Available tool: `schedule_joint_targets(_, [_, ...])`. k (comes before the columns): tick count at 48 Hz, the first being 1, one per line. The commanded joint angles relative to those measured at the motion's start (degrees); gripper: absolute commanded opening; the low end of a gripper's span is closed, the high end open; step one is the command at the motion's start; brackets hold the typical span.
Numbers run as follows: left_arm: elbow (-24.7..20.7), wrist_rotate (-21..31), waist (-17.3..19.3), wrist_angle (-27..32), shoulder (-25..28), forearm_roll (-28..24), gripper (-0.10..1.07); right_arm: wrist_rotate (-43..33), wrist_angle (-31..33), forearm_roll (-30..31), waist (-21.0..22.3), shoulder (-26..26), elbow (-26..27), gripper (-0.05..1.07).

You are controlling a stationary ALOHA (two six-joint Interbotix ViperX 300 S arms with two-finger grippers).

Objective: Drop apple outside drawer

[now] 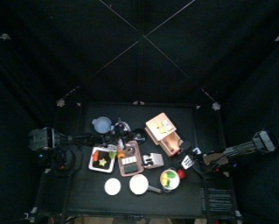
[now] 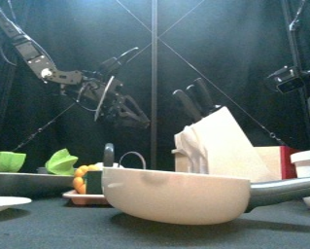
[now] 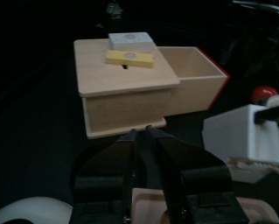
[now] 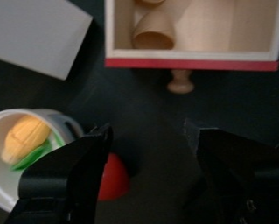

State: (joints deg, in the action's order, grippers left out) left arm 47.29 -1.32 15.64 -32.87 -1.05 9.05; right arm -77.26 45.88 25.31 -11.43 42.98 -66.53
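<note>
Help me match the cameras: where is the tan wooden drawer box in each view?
Top view: tan wooden drawer box, just right of the table's middle.
Front view: right of middle, behind the wide white bowl.
Left wrist view: centre of the picture, closed top facing up.
Right wrist view: upper edge, looking into its open inside.
Shared landmark: its red side, in both wrist views.

Top view looks straight down from high, table (image 1: 77,197) small; front view sits level at its edge; both wrist views look closely at the drawer (image 3: 129,92), seen from opposite sides
</note>
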Motion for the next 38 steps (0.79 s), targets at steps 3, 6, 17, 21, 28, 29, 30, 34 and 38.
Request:
schedule_joint_targets(3, [-5.19, -0.26, 2.20, -0.70, 1.85, 3.87, 0.60, -0.26, -2.29, 1.23, 3.87, -0.35, -0.70, 0.96])
schedule_joint_targets(6, [-7.38, -0.26, 2.90, -0.70, 3.25, 4.66, 0.58, -0.09, -4.57, 0.70, 5.89, -0.62, -1.67, 0.96])
schedule_joint_targets(17, [-14.50, -0.26, 4.92, -0.35, 7.91, 3.96, 0.55, 0.00, -9.40, 0.62, 11.43, -1.32, -3.96, 0.96])
schedule_joint_targets(21, [-16.61, -0.26, 5.19, -0.26, 9.67, 4.04, 0.55, -0.09, -10.02, 0.79, 12.30, -1.49, -4.39, 0.96])
schedule_joint_targets(28, [-19.95, -0.26, 5.80, -0.26, 12.30, 4.13, 0.55, 0.09, -12.39, 0.88, 13.10, -1.93, -4.48, 0.96])
schedule_joint_targets(29, [-20.48, -0.26, 5.89, -0.26, 12.66, 4.13, 0.55, 0.18, -12.66, 0.88, 13.27, -2.02, -4.48, 0.96])
schedule_joint_targets(30, [-20.83, -0.26, 5.98, -0.26, 12.92, 4.13, 0.55, 0.18, -13.01, 0.97, 13.36, -2.20, -4.48, 0.96])
schedule_joint_targets(34, [-22.76, -0.18, 6.15, -0.18, 14.33, 4.22, 0.55, 0.26, -13.80, 1.05, 13.97, -2.72, -4.57, 0.96])
schedule_joint_targets(38, [-24.26, -0.09, 6.06, 0.09, 15.56, 4.22, 0.55, 0.26, -14.15, 1.14, 14.41, -3.34, -4.66, 0.95])
